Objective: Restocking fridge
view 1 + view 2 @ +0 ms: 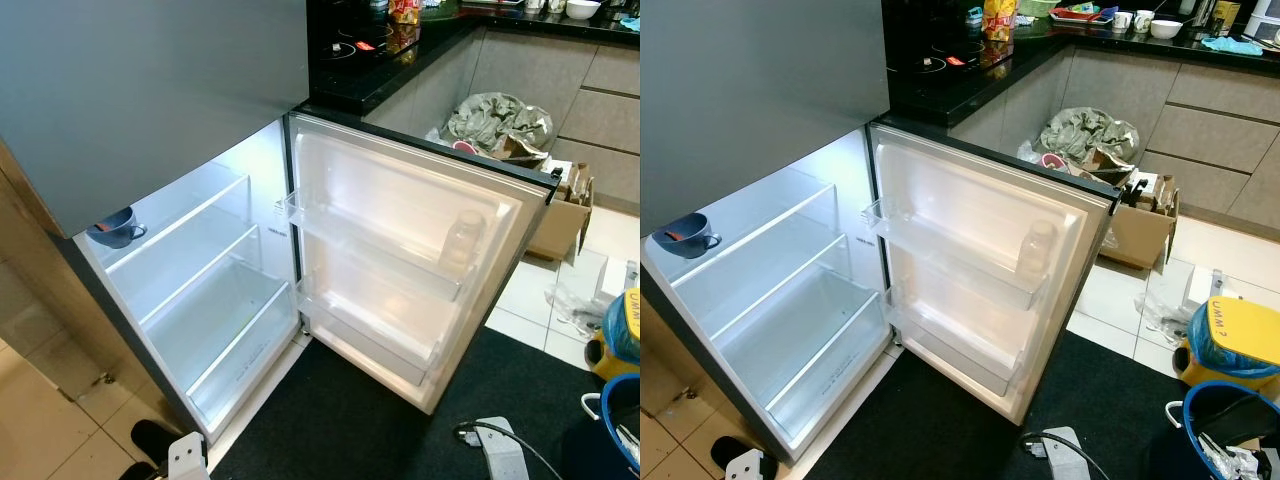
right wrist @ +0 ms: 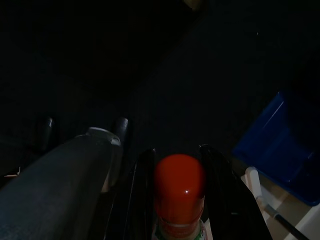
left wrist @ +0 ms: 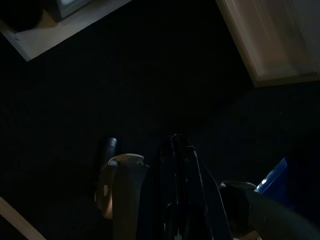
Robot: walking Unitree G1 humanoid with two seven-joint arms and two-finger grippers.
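The fridge (image 1: 210, 290) stands open, its white shelves lit and bare except for a blue cup (image 1: 115, 228) on the top shelf. The door (image 1: 400, 200) swings out to the right, and a clear jar (image 1: 462, 240) stands in its upper rack. My right gripper (image 2: 176, 150) is shut on a bottle with a red cap (image 2: 179, 175), held low over the dark mat. In the dark left wrist view my left gripper (image 3: 177, 147) hangs over the mat with its fingers together and nothing between them.
A black mat (image 1: 960, 420) lies before the fridge. To the right are a blue bucket (image 1: 1225, 425), a yellow container (image 1: 1230, 335), a cardboard box (image 1: 1145, 225) and a stuffed bin bag (image 1: 1090, 130). A black counter (image 1: 960, 70) runs behind the door.
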